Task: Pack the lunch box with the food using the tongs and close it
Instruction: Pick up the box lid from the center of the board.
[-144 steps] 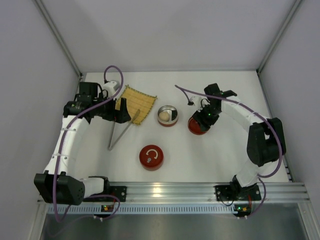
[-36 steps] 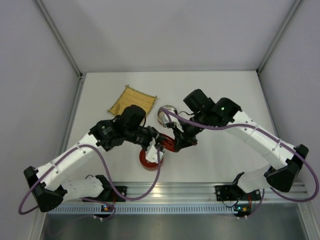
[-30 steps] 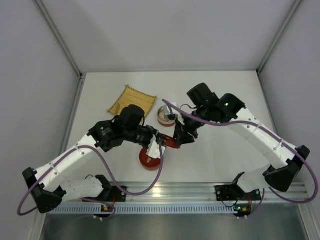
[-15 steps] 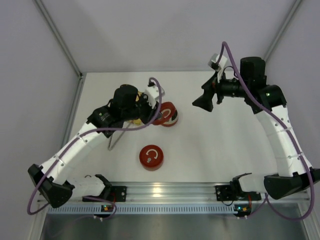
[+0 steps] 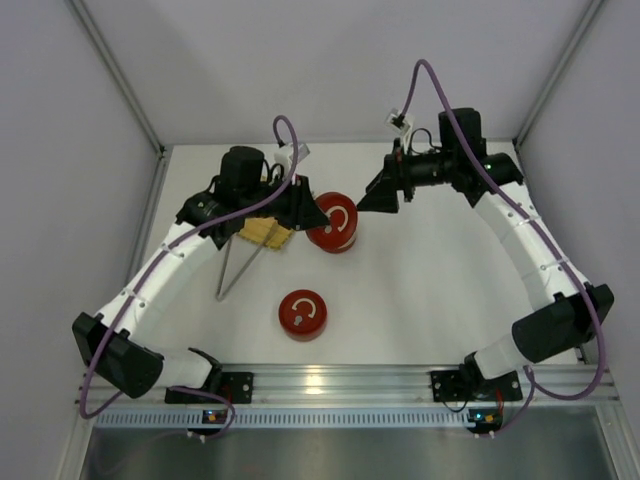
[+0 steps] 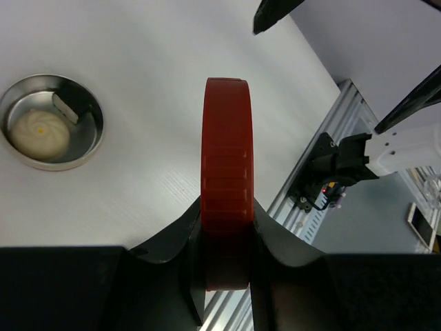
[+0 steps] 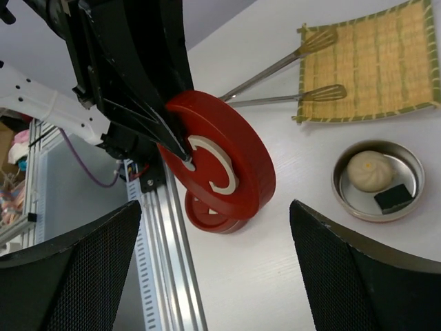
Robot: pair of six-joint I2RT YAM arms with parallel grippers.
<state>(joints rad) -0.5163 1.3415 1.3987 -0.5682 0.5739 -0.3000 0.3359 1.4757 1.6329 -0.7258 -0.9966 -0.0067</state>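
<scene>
Left gripper clamped on a red lid; right gripper spread wide and holding nothing.

The left fingers pinch the lid by its rim and hold it off the table, tilted on edge, with its white C-mark facing the right gripper. The right gripper hangs in the air just beside the lid without touching it. The metal bowl stands on the table under the lid, which hides it in the top view. In the bowl lie a white bun and a dark piece, side by side. A second lid lies flat nearer the arm bases, well apart from the bowl. The tongs lie on the table left of the bowl, their tips resting on the edge of the mat.
</scene>
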